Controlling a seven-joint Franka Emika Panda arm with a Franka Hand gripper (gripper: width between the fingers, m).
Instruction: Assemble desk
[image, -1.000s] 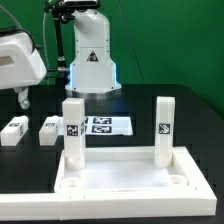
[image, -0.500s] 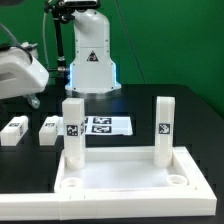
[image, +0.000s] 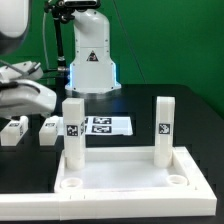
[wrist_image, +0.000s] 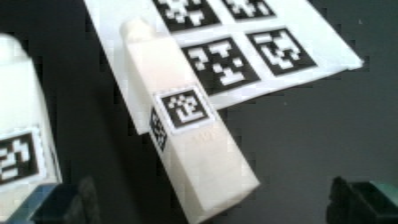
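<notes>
The desk panel (image: 130, 185) lies in front, white with a raised rim. Two white legs (image: 73, 130) (image: 163, 128) stand upright in its far corner sockets. Two loose legs (image: 13, 131) (image: 50, 128) lie on the black table on the exterior view's left. My gripper (image: 22, 108) hangs low over them. In the wrist view one tagged leg (wrist_image: 187, 135) lies with its end between my spread dark fingertips (wrist_image: 63, 205), untouched. The other leg (wrist_image: 18, 130) shows at the frame edge. The gripper (wrist_image: 214, 205) is open and empty.
The marker board (image: 105, 125) lies flat behind the panel, next to the loose legs, and shows in the wrist view (wrist_image: 231, 40). The robot base (image: 92, 60) stands at the back. Black table (image: 190, 110) surrounds the panel.
The gripper has come down and toward the two loose legs on the exterior view's left. The panel and legs have not moved.
</notes>
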